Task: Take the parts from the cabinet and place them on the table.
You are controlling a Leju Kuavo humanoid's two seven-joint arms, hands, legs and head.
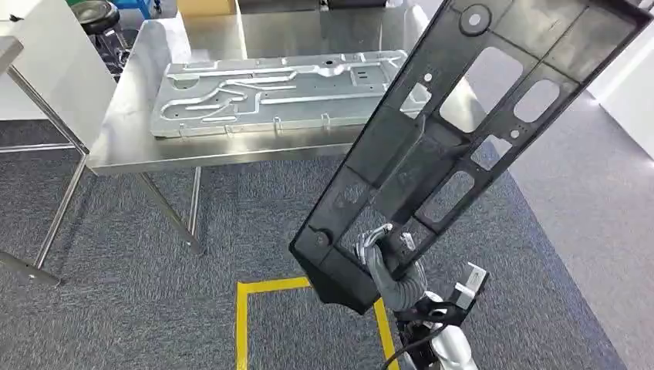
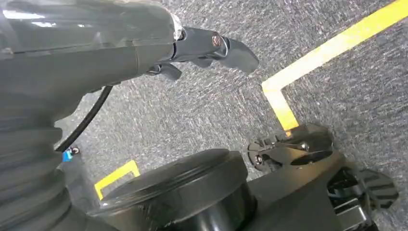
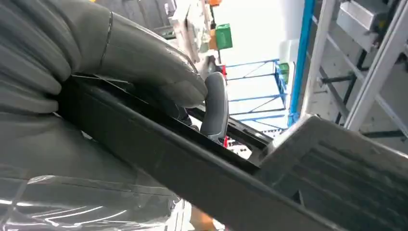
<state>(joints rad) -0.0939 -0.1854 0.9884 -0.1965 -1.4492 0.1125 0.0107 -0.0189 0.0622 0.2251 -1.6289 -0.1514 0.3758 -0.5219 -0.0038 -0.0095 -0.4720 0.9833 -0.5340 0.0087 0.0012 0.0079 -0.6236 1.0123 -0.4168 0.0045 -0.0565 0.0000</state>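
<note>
Workshop, steel table (image 1: 139, 146), yellow floor tape (image 1: 244, 324), metal racking (image 3: 375, 72)

You are looking along the right robot hand (image 3: 120, 62), whose thick grey thumb (image 3: 154, 67) lies over the edge of the black plastic panel (image 3: 202, 168) while a darker finger (image 3: 215, 106) curls over the far side, so the panel is gripped between them. The panel's edge runs slantwise across your picture, and a ribbed section of it (image 3: 346, 168) widens out beyond the hand. Behind it you see a blue frame (image 3: 300, 57), grey metal racking (image 3: 375, 62) and a green box (image 3: 223, 36).
</note>
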